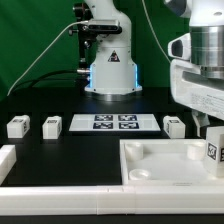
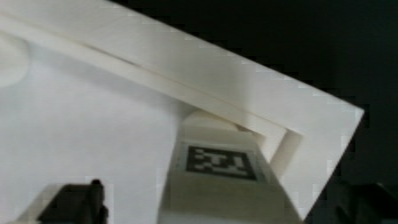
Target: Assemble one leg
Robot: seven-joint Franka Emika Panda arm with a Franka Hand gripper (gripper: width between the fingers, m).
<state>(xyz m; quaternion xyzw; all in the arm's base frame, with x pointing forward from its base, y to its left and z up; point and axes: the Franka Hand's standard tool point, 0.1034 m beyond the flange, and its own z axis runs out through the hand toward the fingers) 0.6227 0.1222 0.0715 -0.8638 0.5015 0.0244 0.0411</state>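
One leg, a small white block with a black-and-white tag, stands in the corner of the large white panel at the exterior view's right. My gripper hangs right above it. In the wrist view the leg sits against the panel's raised rim, and my gripper straddles it with its dark fingertips apart from the leg's sides, so it is open. Three more legs lie on the black table, two at the left and one at the right.
The marker board lies in the middle of the table in front of the robot base. A white rail runs along the front edge, and a white piece sits at the left.
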